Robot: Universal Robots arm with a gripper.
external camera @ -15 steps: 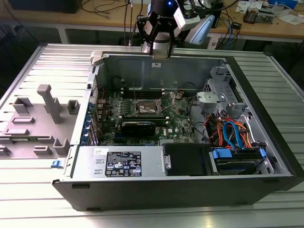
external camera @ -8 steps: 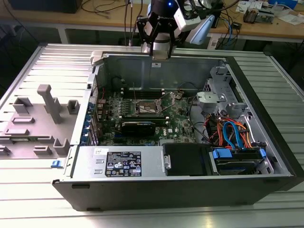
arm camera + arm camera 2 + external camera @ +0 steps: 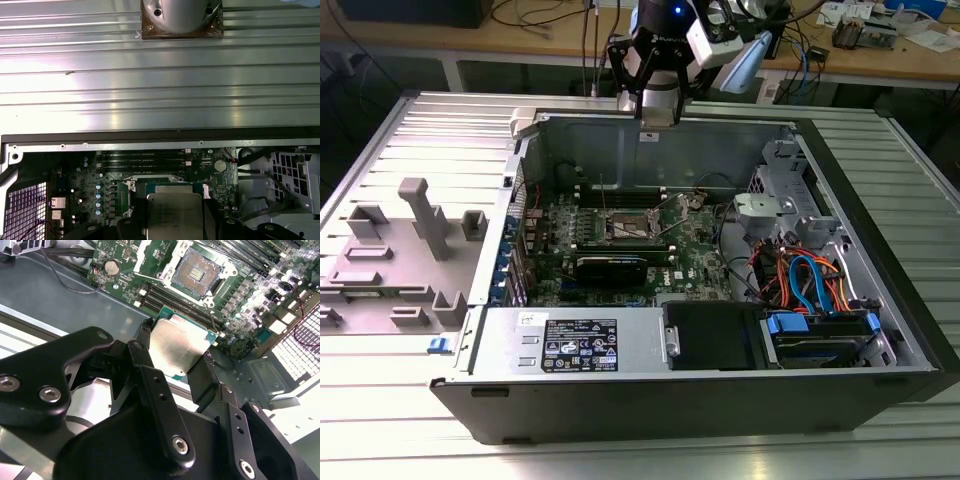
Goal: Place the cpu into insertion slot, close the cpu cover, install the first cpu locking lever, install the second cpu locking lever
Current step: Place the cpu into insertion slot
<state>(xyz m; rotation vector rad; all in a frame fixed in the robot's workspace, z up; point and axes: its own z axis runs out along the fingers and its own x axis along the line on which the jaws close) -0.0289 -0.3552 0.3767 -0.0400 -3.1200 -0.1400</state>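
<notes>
Your gripper is closed on the cpu. In the second wrist view, one black finger presses on one side of the chip and the other finger presses on the opposite side. The jaws are open only as wide as the chip itself. The dull metal top of the chip faces the camera, and a thin green border shows along one edge.

The cpu is in the air, not in the insertion slot. In the second wrist view the slot is apart from the chip, further along the green motherboard, with the long black memory slots between them. Its field of contacts is uncovered. Just beside the slot there is a silver frame plate, which seems to be the cpu cover, lifted away from the slot.

In the first wrist view you see the chip held between the fingers, with the board behind it.

In the exterior view the arm hangs over the far wall of the open computer case. The slot is below it on the board.
</notes>
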